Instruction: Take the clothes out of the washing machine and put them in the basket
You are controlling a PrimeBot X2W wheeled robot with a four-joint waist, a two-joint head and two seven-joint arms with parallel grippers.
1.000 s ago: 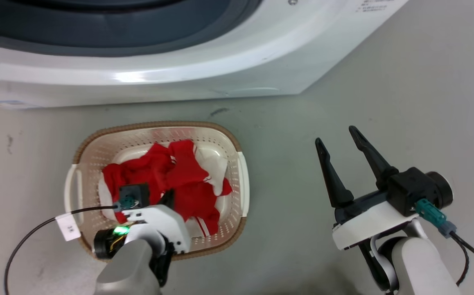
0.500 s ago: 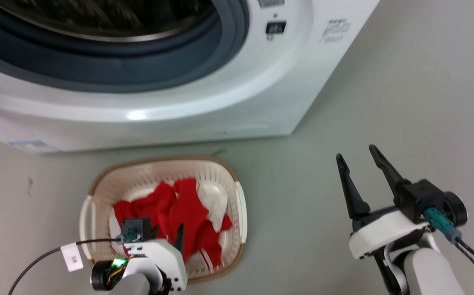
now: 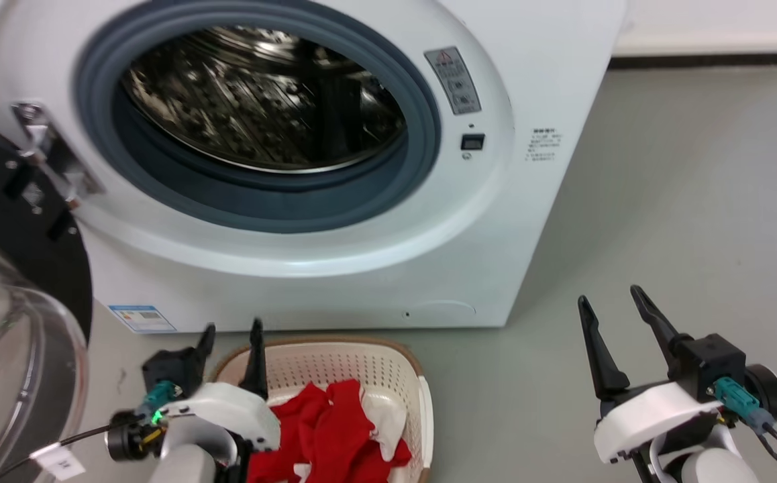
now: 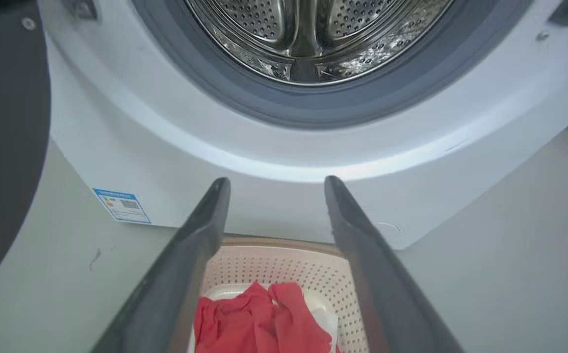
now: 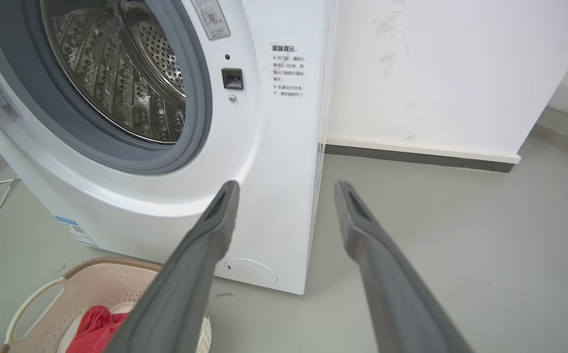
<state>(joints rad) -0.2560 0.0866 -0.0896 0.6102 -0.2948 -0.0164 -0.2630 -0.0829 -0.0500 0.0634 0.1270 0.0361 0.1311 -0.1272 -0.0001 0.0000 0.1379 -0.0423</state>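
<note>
While red garments (image 3: 325, 429) lie in the cream holed basket (image 3: 361, 365), we find left gripper (image 3: 231, 327), right gripper (image 3: 609, 295) jaws apart; next, seemingly, inspect steel drum (image 3: 261, 94).

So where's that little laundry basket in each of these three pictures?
Head view: the basket lies bottom centre-left, in front of the washing machine.
Left wrist view: the basket is bottom centre, between the left hand's fingers.
Right wrist view: the basket is bottom left, partly behind one of the right hand's fingers.
Shared landmark: the blue label low on the machine's front, above-left of the basket.
</note>
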